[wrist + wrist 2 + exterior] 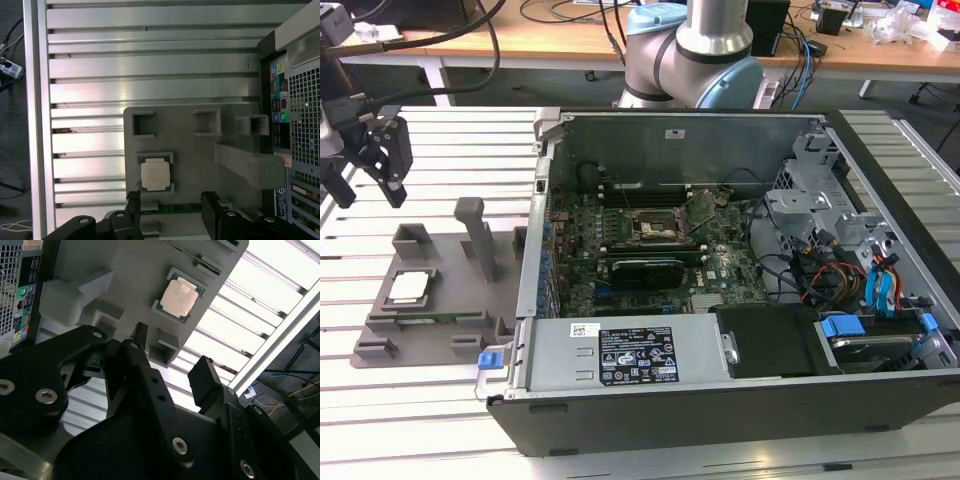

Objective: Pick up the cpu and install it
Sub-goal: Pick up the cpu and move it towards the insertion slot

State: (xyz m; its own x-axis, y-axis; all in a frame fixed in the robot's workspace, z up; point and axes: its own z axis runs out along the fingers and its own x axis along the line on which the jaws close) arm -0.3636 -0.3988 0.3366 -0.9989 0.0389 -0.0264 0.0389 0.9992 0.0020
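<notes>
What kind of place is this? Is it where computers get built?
Probably a robot lab or workshop. A robot arm stands behind an open computer on a metal table, a chip lies on a grey holder, and a desk with cables stands at the back.

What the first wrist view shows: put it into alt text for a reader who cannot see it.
The cpu, silver top up, sits in a recess of the grey fixture plate, with the open gripper near it, holding nothing. The plate lies on a slatted metal table beside a computer case.
</notes>
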